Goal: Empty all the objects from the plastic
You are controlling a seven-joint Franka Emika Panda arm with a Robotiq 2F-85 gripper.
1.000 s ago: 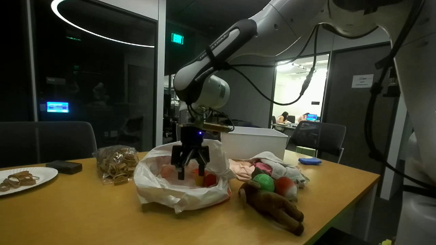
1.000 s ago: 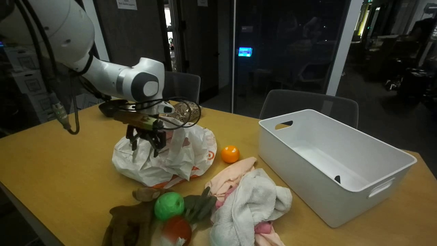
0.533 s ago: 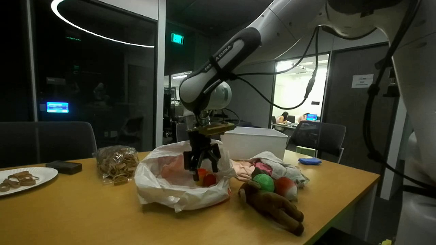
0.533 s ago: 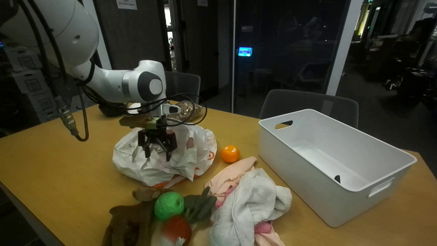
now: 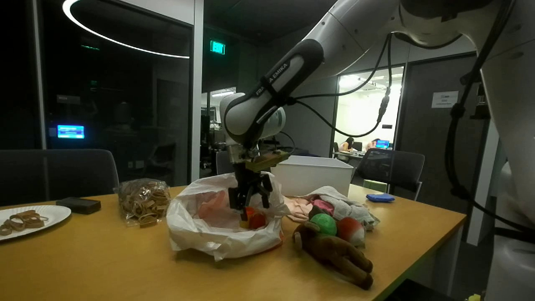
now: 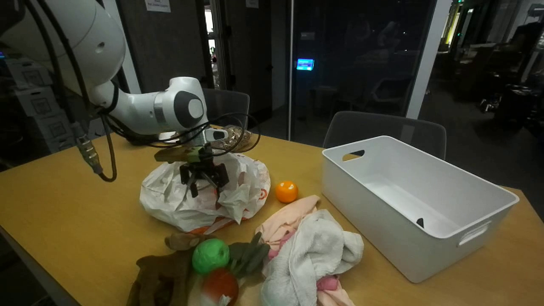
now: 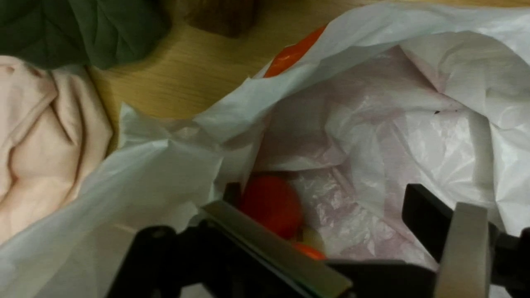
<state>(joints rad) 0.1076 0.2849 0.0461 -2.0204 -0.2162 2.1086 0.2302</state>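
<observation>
The white plastic bag point(image 5: 223, 246) lies open on the table; it also shows in an exterior view point(image 6: 163, 208) and the wrist view point(image 7: 165, 178). Inside it are a round red thing point(image 5: 258, 220) and an orange and yellow thing point(image 5: 244, 224) close together. In the wrist view the red thing point(image 7: 271, 205) sits by the left finger, and the orange part point(image 7: 308, 250) is mostly hidden behind that finger. My gripper point(image 5: 255, 210) is open and empty, pointing down over the bag's mouth; its fingers also show apart in an exterior view point(image 6: 206, 196) and the wrist view point(image 7: 325, 196).
Near the bag lie a brown plush toy point(image 5: 336, 255), a green ball point(image 6: 211, 256), a red and white thing point(image 6: 220, 284), a grey towel point(image 6: 314, 250), pink cloth point(image 6: 284, 219) and an orange fruit point(image 6: 287, 191). A white bin point(image 6: 361, 182) and a bag of brown bands point(image 5: 144, 202) stand beyond.
My gripper has moved across the bag's mouth toward the side with the red and orange things, and has turned a little. It has stayed open. The bag and its contents have hardly moved.
</observation>
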